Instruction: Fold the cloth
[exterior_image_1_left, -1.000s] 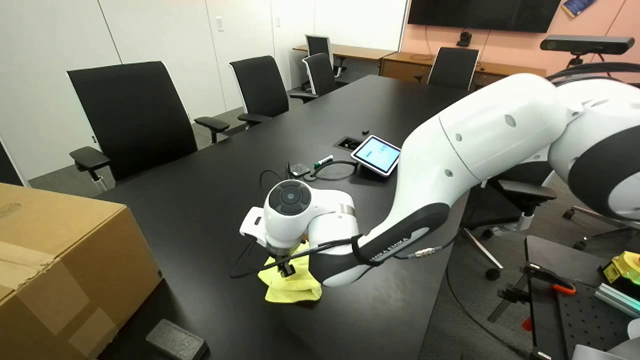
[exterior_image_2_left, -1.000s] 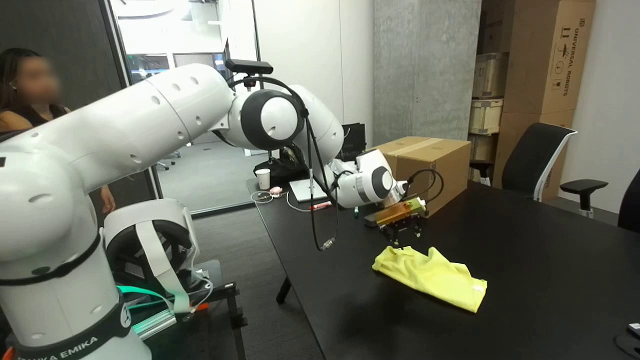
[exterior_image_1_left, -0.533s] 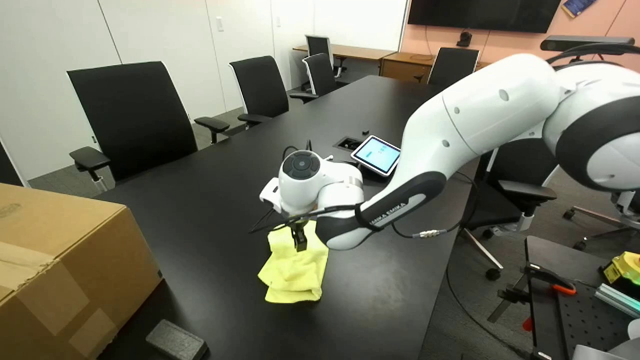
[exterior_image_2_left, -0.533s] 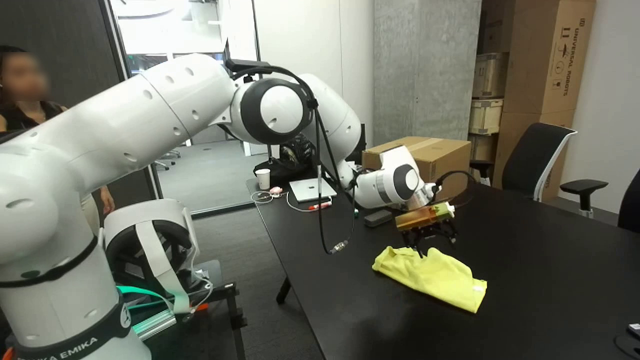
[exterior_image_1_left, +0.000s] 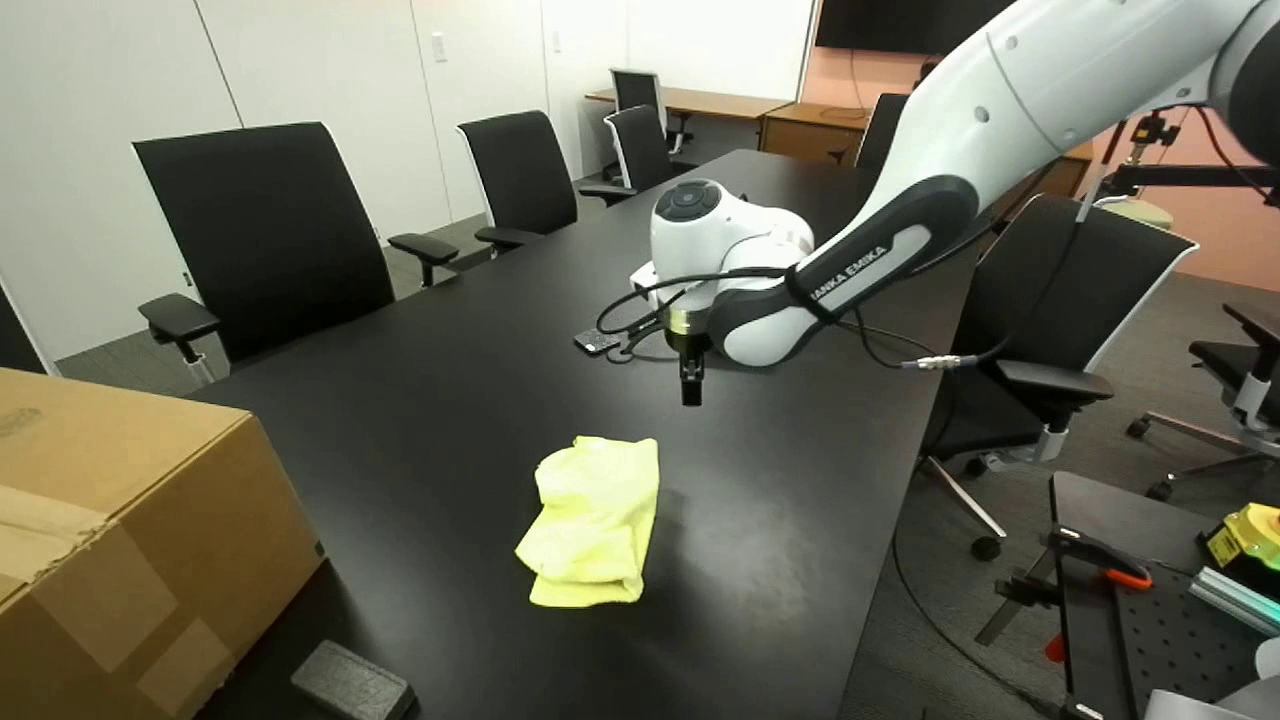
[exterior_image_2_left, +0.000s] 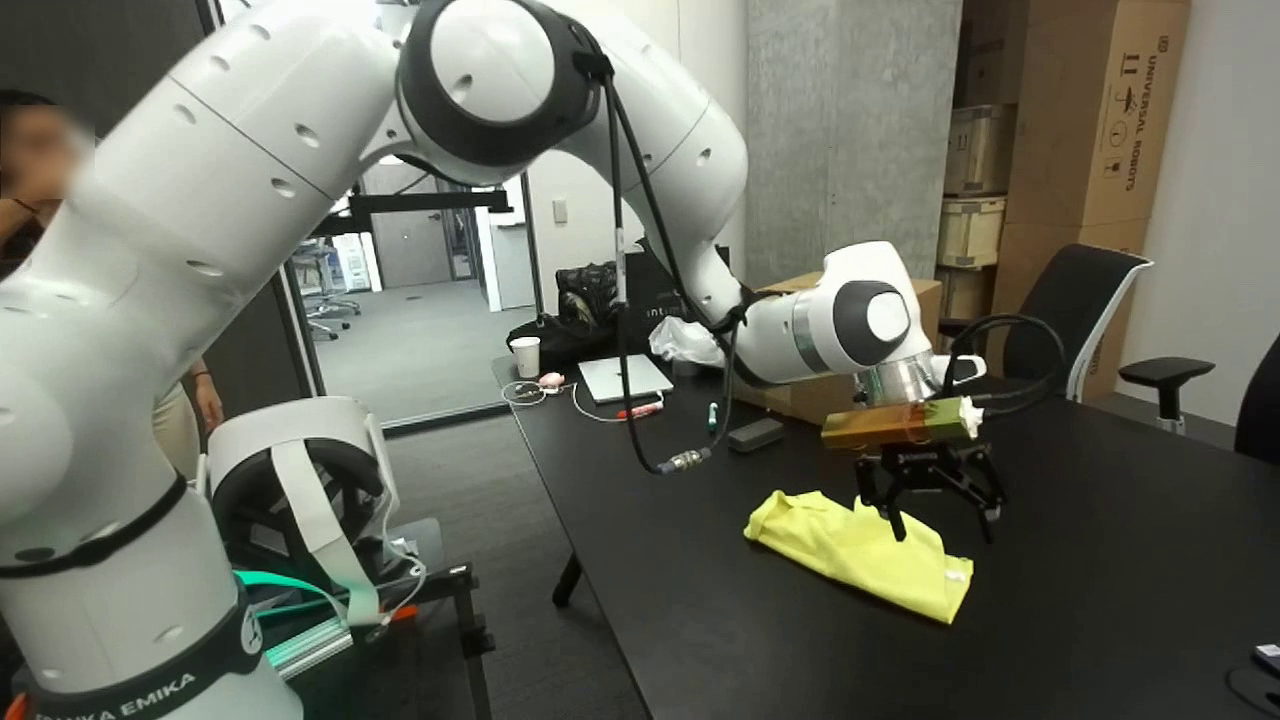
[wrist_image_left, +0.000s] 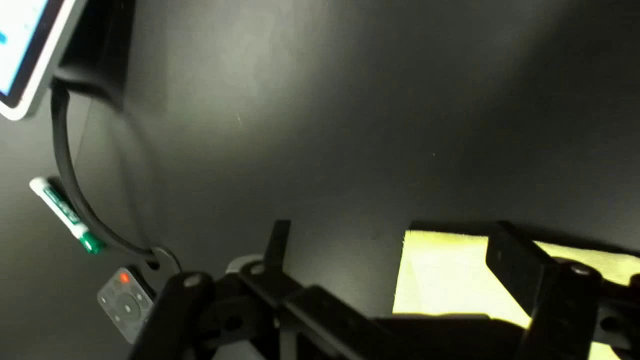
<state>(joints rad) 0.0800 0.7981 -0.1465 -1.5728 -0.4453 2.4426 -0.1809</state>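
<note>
The pale-yellow cloth lies on the black table in a folded-over, slightly rumpled shape, in both exterior views (exterior_image_1_left: 595, 525) (exterior_image_2_left: 855, 560). One edge is raised or creased in an exterior view. A corner of the cloth also shows in the wrist view (wrist_image_left: 445, 275), beneath one finger and partly hidden by the gripper. My gripper (exterior_image_1_left: 691, 396) hangs above the table, past the cloth's end away from the cardboard box. It shows open and empty in an exterior view (exterior_image_2_left: 945, 537) and in the wrist view (wrist_image_left: 390, 225), its fingers wide apart and not touching the cloth.
A brown cardboard box (exterior_image_1_left: 150, 570) and a dark grey block (exterior_image_1_left: 352, 680) stand near the table's end. A remote (wrist_image_left: 125, 305), a green marker (wrist_image_left: 65, 212), a cable and a tablet (wrist_image_left: 22, 45) lie on the gripper's far side. Chairs (exterior_image_1_left: 265, 230) line the table.
My gripper has risen and moved away from the cardboard box, from over the cloth to beyond its end. The cloth has stayed in place.
</note>
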